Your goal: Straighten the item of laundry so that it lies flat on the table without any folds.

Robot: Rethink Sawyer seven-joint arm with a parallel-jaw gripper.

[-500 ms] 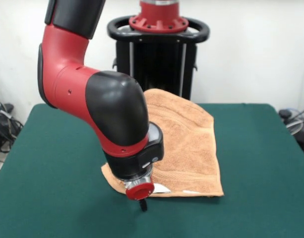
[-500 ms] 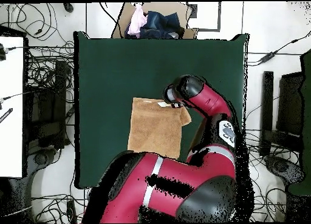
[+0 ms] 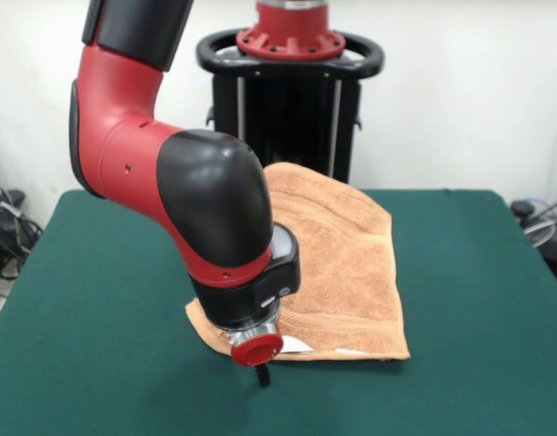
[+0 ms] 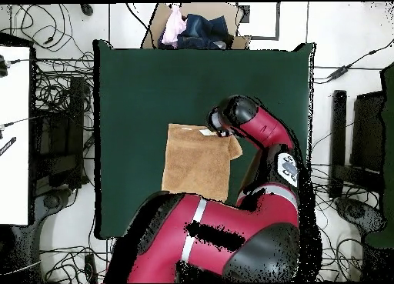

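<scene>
The arm hides the towel's [image 3: 346,263] near corner, and the end effector's [image 3: 262,374] grip state is unreadable.

Peach-orange towel [image 3: 346,263] on a dark green surface [image 3: 478,300]
Red and black arm [image 3: 169,173] over it, a red cap above the dark claw [image 3: 262,374]; woven bands cross the towel, with a white label [image 4: 206,131] at its edge.

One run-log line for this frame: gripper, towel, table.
gripper: low at towel's front-left corner, state unclear | towel: on table, fold along front edge, not flat | table: green
</scene>
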